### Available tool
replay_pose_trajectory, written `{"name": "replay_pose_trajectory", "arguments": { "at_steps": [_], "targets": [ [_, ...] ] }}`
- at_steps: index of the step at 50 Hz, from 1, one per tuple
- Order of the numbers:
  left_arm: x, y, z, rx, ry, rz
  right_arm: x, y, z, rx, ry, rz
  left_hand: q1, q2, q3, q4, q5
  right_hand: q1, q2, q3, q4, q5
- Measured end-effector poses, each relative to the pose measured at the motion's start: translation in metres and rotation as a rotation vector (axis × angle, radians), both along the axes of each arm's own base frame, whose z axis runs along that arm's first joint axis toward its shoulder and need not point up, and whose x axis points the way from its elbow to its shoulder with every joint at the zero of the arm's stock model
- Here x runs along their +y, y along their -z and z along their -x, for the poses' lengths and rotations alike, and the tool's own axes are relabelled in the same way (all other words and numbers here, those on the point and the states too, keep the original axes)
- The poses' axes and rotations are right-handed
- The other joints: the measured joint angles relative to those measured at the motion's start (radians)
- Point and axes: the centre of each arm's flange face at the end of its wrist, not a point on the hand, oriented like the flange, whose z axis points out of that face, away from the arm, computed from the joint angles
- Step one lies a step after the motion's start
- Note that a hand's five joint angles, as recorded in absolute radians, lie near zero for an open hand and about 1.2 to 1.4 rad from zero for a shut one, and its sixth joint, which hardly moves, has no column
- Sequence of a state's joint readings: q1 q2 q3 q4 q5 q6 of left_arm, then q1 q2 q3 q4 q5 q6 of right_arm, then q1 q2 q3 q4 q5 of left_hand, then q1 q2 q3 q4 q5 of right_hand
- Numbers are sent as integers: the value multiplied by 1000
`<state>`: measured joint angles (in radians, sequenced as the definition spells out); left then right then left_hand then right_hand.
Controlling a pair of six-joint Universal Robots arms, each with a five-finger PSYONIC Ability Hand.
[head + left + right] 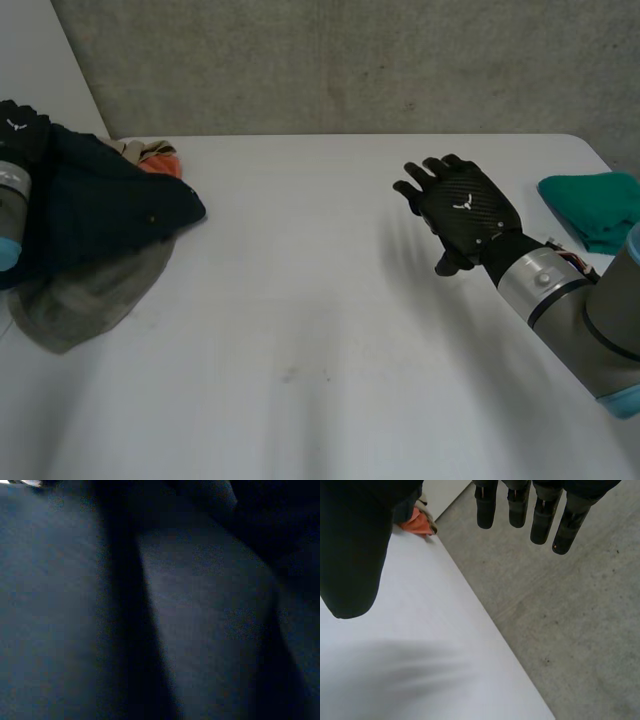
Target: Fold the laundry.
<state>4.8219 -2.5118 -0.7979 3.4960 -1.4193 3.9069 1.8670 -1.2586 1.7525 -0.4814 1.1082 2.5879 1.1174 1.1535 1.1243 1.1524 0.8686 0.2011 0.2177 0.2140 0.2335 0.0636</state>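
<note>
I'm watching the right hand (pixel 462 208) hovering above the table (pixel 300 340) near its right edge, fingers spread wide and holding nothing. The left hand (pixel 18 128) is against the navy garment (pixel 100 210) at the left edge, and I cannot tell its grip. A teal cloth (pixel 595 205) is lying at the right edge.

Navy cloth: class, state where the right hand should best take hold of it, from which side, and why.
On the navy cloth, likely the pointed corner, which juts toward the middle of the table, past the grey cloth. Come from that side with the open right hand and pinch the tip; the left hand is at the cloth's opposite end.
</note>
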Motion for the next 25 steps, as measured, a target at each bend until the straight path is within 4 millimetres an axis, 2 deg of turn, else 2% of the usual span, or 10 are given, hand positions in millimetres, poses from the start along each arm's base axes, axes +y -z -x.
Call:
{"name": "replay_pose_trajectory", "arguments": {
  "at_steps": [4, 9, 12, 14, 15, 17, 18, 19, 21, 25],
  "targets": [
    [6, -16, 20, 8, 39, 54, -1, 1, 4, 6, 15, -14, 0, 22, 21, 37, 9, 0, 0, 0, 0, 0],
    [39, -47, 71, 69, 167, 122, -5, -1, 14, 9, 58, -28, 0, 29, 29, 47, 9, 0, 0, 0, 0, 0],
    [88, -74, 122, 162, 353, 135, -9, -7, 21, 6, 103, -22, 0, 34, 40, 53, 9, 0, 0, 0, 0, 0],
    [102, -79, 133, 185, 402, 131, -10, -8, 23, 5, 114, -19, 0, 35, 42, 54, 9, 0, 0, 0, 0, 0],
    [130, -87, 155, 231, 508, 113, -12, -11, 27, 2, 136, -12, 0, 37, 43, 57, 22, 0, 0, 0, 0, 0],
    [160, -90, 176, 272, 617, 80, -15, -14, 31, -1, 160, -6, 0, 37, 43, 57, 39, 0, 0, 0, 0, 0],
    [186, -89, 194, 303, 712, 39, -17, -17, 34, -5, 179, 1, 0, 37, 43, 57, 48, 0, 0, 0, 0, 0],
    [186, -89, 194, 303, 712, 39, -17, -17, 34, -5, 179, 1, 0, 37, 43, 57, 48, 0, 0, 0, 0, 0],
    [230, -80, 221, 341, 868, -49, -20, -20, 39, -9, 204, 7, 0, 37, 43, 57, 48, 0, 0, 1, 0, 0],
    [280, -60, 247, 356, 1019, -172, -24, -21, 47, -13, 238, 7, 0, 37, 43, 57, 48, 0, 0, 0, 0, 0]
  ]
}}
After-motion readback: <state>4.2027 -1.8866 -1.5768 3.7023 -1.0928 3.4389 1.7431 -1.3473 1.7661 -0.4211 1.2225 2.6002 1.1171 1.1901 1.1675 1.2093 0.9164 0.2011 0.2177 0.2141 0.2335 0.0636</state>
